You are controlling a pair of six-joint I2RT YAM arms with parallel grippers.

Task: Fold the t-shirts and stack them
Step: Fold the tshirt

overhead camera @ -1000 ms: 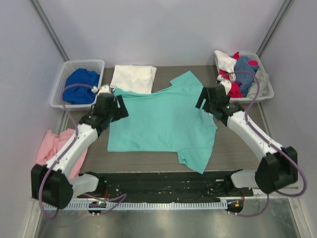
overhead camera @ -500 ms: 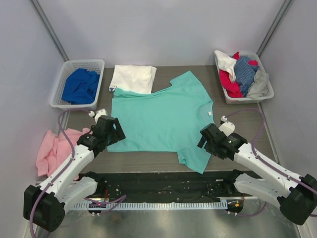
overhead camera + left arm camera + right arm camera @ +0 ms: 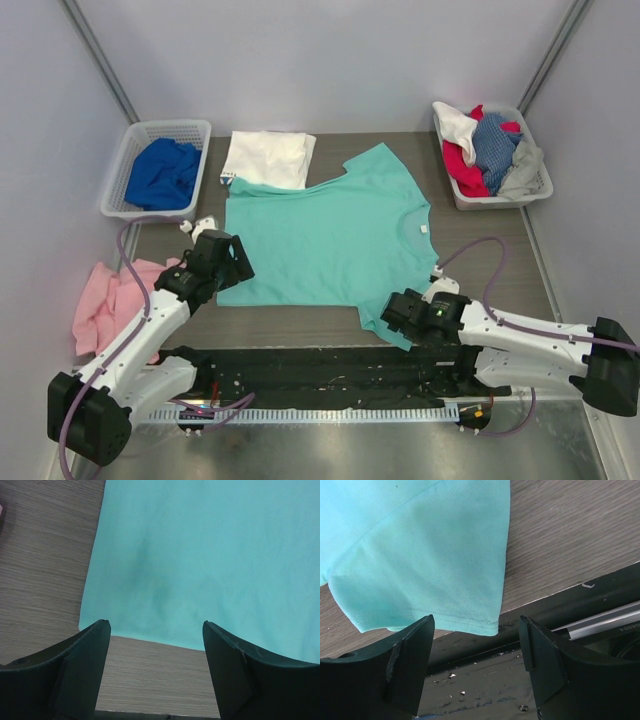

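A mint-green t-shirt (image 3: pixel 325 240) lies spread flat on the table, collar to the right. A folded white t-shirt (image 3: pixel 268 157) lies behind it. My left gripper (image 3: pixel 228 262) is open and empty over the shirt's near-left corner; in the left wrist view the shirt's hem (image 3: pixel 200 555) lies just ahead of my fingertips (image 3: pixel 102 630). My right gripper (image 3: pixel 398 313) is open and empty at the near sleeve, which hangs over the table's front edge (image 3: pixel 427 575). A royal blue shirt (image 3: pixel 160 172) sits in the left basket. Red, blue-grey and white shirts (image 3: pixel 485 145) fill the right basket.
A white lattice basket (image 3: pixel 135 135) stands at the back left, another (image 3: pixel 535 190) at the back right. A pink cloth (image 3: pixel 105 300) lies at the table's left edge beside my left arm. A black rail (image 3: pixel 320 365) runs along the front.
Both arms have pulled back from the shirt's far side toward the near edge. The right gripper has dropped from the collar to the near sleeve; the left now sits at the near-left corner.
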